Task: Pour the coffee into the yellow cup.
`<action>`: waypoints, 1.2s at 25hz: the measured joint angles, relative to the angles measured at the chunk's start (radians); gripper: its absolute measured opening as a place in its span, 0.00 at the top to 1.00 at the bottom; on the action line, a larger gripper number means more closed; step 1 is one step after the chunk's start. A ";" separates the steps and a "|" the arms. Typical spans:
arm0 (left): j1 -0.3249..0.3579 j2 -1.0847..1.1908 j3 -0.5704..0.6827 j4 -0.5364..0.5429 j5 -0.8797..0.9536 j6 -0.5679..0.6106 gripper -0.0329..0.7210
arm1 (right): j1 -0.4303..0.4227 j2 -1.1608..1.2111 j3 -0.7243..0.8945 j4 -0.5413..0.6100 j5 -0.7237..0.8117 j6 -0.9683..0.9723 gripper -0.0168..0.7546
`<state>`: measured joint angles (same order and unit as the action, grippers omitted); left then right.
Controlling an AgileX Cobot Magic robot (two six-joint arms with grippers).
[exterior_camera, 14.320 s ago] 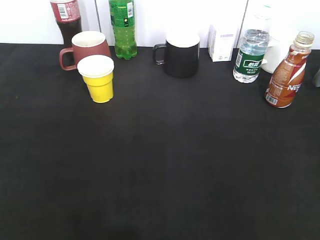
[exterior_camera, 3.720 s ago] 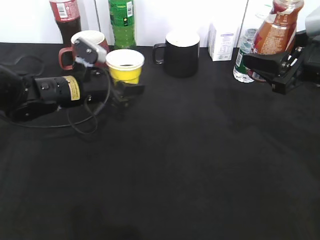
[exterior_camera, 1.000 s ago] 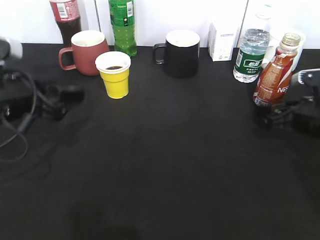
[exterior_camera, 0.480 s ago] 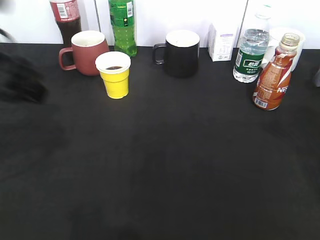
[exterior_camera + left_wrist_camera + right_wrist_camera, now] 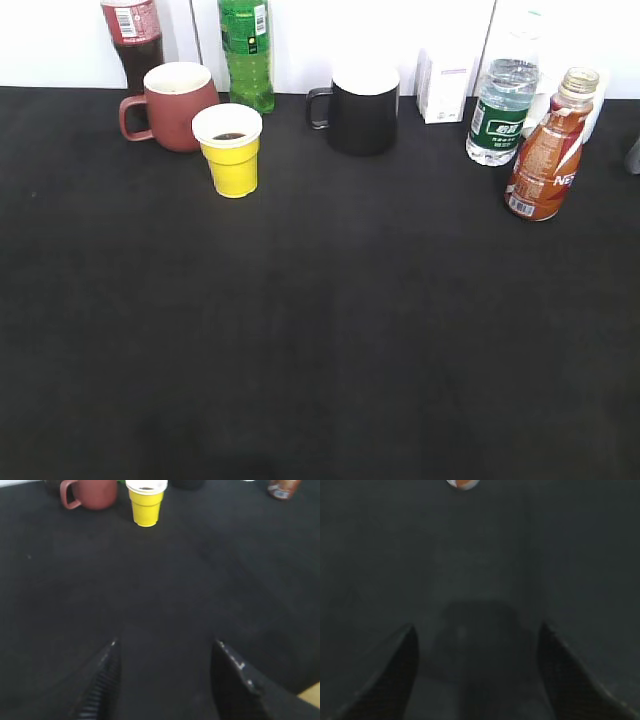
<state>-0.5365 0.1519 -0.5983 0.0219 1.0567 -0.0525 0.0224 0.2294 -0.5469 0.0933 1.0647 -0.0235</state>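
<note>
The yellow cup (image 5: 228,150) stands upright at the back left of the black table, with dark coffee (image 5: 229,136) inside. It also shows in the left wrist view (image 5: 146,502). The brown-orange coffee bottle (image 5: 543,150) stands upright and uncapped at the back right; its base shows at the top of the right wrist view (image 5: 463,484). Neither arm shows in the exterior view. My left gripper (image 5: 165,647) is open and empty over bare table, well short of the cup. My right gripper (image 5: 477,630) is open and empty, well short of the bottle.
A maroon mug (image 5: 170,105), a cola bottle (image 5: 131,35) and a green bottle (image 5: 246,55) stand behind the yellow cup. A black mug (image 5: 360,108), a white box (image 5: 445,85) and a clear water bottle (image 5: 500,105) line the back edge.
Over the last second the left arm has drawn back out of the exterior view. The coffee bottle stands free at the right and the cup has not moved in that time.
</note>
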 joint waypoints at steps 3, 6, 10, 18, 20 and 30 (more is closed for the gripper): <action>0.000 -0.042 0.073 -0.006 0.013 0.031 0.38 | 0.000 -0.053 0.043 -0.022 -0.008 0.000 0.23; 0.000 -0.043 0.076 -0.013 0.012 0.033 0.38 | 0.000 -0.054 0.043 -0.026 -0.011 0.000 0.23; 0.000 -0.043 0.076 -0.011 0.012 0.033 0.39 | 0.000 -0.054 0.043 -0.027 -0.012 0.000 0.23; 0.127 -0.044 0.076 -0.011 0.012 0.033 0.40 | 0.000 -0.104 0.043 -0.024 -0.016 0.000 0.24; 0.238 -0.051 0.076 -0.011 0.012 0.033 0.40 | 0.000 -0.169 0.044 -0.024 -0.017 0.000 0.24; 0.515 -0.159 0.077 -0.011 0.011 0.033 0.53 | 0.000 -0.238 0.044 -0.023 -0.019 0.000 0.24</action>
<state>-0.0212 -0.0070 -0.5214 0.0113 1.0678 -0.0190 0.0224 -0.0087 -0.5031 0.0703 1.0455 -0.0235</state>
